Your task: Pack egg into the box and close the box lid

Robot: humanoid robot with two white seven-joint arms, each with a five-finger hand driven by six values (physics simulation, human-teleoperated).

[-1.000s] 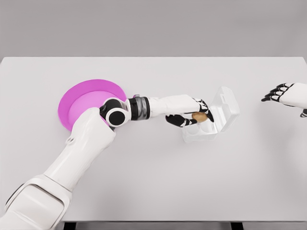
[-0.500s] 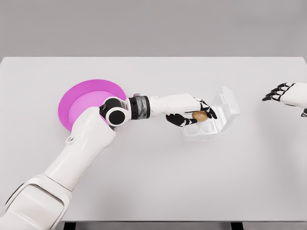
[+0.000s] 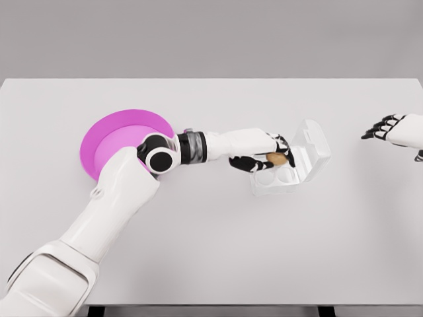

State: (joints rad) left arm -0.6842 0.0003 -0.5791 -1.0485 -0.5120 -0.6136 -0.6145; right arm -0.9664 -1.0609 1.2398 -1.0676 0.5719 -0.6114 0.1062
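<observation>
From my seat, the far left of the tabletop (image 3: pixel 211 251) holds only the pink plate (image 3: pixel 109 142), and what I can see of it is bare, though my own left forearm covers its near right part. I read that as the pick being done.

Moving right, my left arm reaches across the middle, and the left hand (image 3: pixel 264 157) has its fingers curled around the brown egg (image 3: pixel 278 159). The egg sits at the far side of the open white box (image 3: pixel 281 178), over the cups, and I cannot tell whether it is touching a cup or just above one. So I judge the placing step to be under way but unfinished: the egg has to be let go into a cup, the hand has to clear out, and the lid (image 3: pixel 312 146), which stands tilted back on the box's far right side, is not yet shut.

For room, there is open tabletop in front of the box and behind it, so I can draw the hand back leftward without trouble. The lid's hinge side faces right, toward my right hand (image 3: pixel 383 127), which hovers well apart near the right edge with fingers loosely spread, empty.
</observation>
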